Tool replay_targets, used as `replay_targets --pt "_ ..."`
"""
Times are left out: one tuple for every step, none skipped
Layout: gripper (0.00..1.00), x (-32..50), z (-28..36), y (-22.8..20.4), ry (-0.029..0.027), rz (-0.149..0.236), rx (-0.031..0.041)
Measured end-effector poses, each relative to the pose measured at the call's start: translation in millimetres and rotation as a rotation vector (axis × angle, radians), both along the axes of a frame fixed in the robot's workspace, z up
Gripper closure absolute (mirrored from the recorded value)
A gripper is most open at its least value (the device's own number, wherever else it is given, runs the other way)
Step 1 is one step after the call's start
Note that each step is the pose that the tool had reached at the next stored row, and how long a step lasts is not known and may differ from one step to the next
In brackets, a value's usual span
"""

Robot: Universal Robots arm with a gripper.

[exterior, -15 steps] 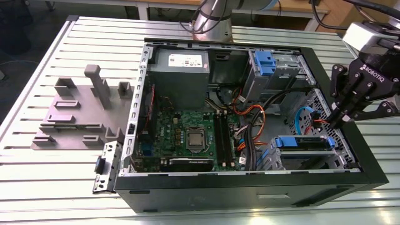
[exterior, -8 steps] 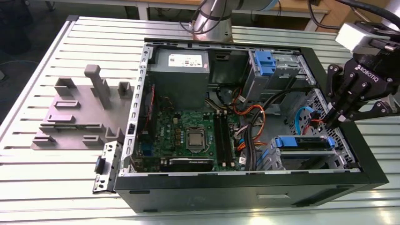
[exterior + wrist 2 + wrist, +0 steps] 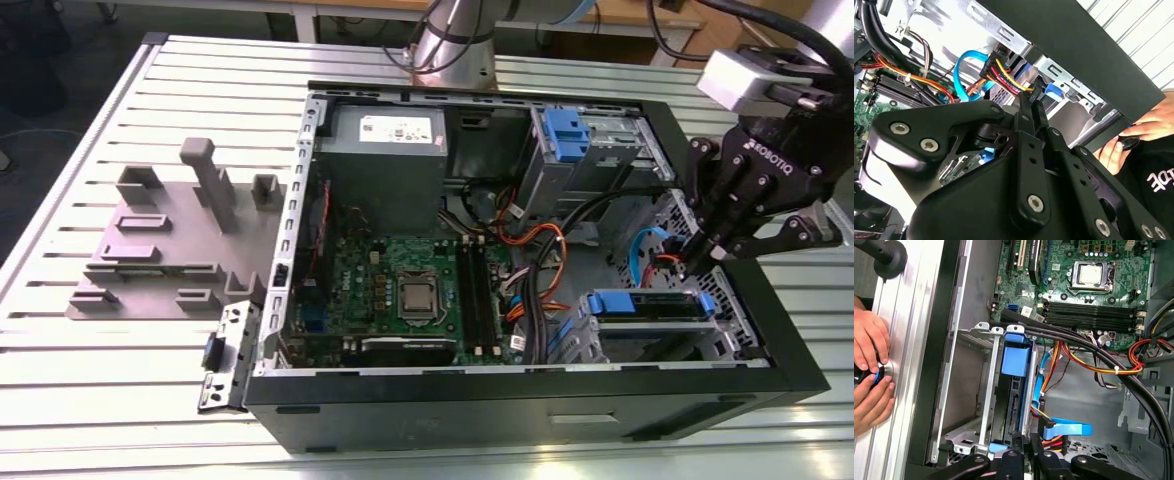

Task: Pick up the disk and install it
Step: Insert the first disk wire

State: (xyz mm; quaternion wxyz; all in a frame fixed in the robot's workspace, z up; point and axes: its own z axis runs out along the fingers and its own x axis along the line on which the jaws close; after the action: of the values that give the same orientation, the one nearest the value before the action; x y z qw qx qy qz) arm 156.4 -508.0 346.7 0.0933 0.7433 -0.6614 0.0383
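Already my black two-fingered gripper [image 3: 687, 262] hangs inside the open black computer tower [image 3: 534, 400], its fingers drawn together above the grey metal drive cage [image 3: 985, 390] at the case's front corner. Whether they pinch anything I cannot tell; they look clenched with nothing visibly between them. The disk [image 3: 650, 304], a flat black hard drive with blue plastic side rails, sits in that cage, just below the fingertips, so I judge it is seated or nearly so. Its long axis runs across the exterior view, left to right, lying flat with the blue rail end [image 3: 1015, 359] facing the green motherboard [image 3: 1089, 285]. A person's hands [image 3: 869, 375] rest on the slatted aluminium table [image 3: 80, 370] beside the case.
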Motion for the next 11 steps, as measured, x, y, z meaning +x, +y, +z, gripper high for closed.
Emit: replay_targets --pt "0.83 -0.3 -0.1 -0.2 -0.0006 0.0 0.0" --pt "0.83 -0.4 -0.2 -0.6 -0.0009 0.0 0.0015" --pt "0.83 -0.5 -0.4 -1.2 -0.001 0.0 0.0057" --pt "0.83 -0.8 -0.6 -1.9 -0.0011 0.0 0.0115" --pt "0.83 -0.9 -0.7 -2.7 -0.0013 0.0 0.0185" --pt "0.83 -1.2 -0.9 -3.8 -0.0015 0.0 0.0261" --pt "0.83 -1.3 -1.0 -5.0 -0.0017 0.0 0.0327" --pt "0.83 -1.5 -1.3 -6.2 -0.002 0.0 0.039" --pt "0.83 -1.6 -1.5 -7.5 -0.0022 0.0 0.0451" --pt "0.83 -1.9 -1.7 -8.7 -0.0026 0.0 0.0498" --pt "0.83 -2.2 -1.8 -9.9 -0.0032 0.0 0.0539"
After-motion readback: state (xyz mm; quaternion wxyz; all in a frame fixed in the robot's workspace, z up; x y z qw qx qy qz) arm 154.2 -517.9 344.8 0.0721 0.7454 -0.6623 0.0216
